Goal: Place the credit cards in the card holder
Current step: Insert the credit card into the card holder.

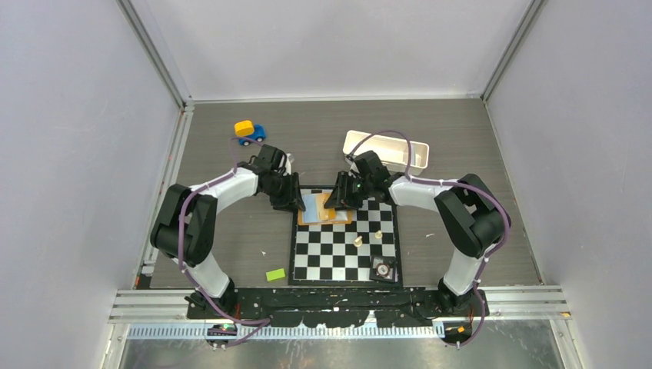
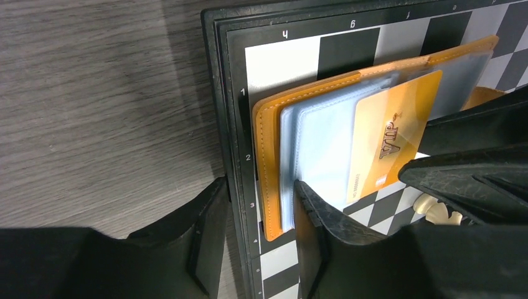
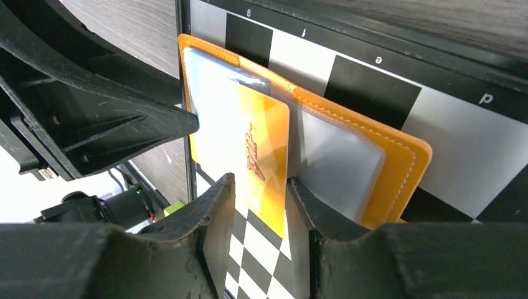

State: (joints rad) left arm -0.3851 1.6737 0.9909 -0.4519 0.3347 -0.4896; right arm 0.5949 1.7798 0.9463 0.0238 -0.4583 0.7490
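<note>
card holder point(image 2: 269, 156): orange, open, on chessboard point(image 2: 280, 56) | gold card point(image 2: 389, 140) (VIP) overhanging it

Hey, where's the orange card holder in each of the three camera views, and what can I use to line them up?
Top view: the card holder lies at centre, on the chessboard's far left corner.
Left wrist view: centre to upper right, lying open with its clear sleeves up and its stitched edge to the left.
Right wrist view: centre, slanting from upper left to right.
Shared landmark: the chessboard beneath it in all three views.
</note>
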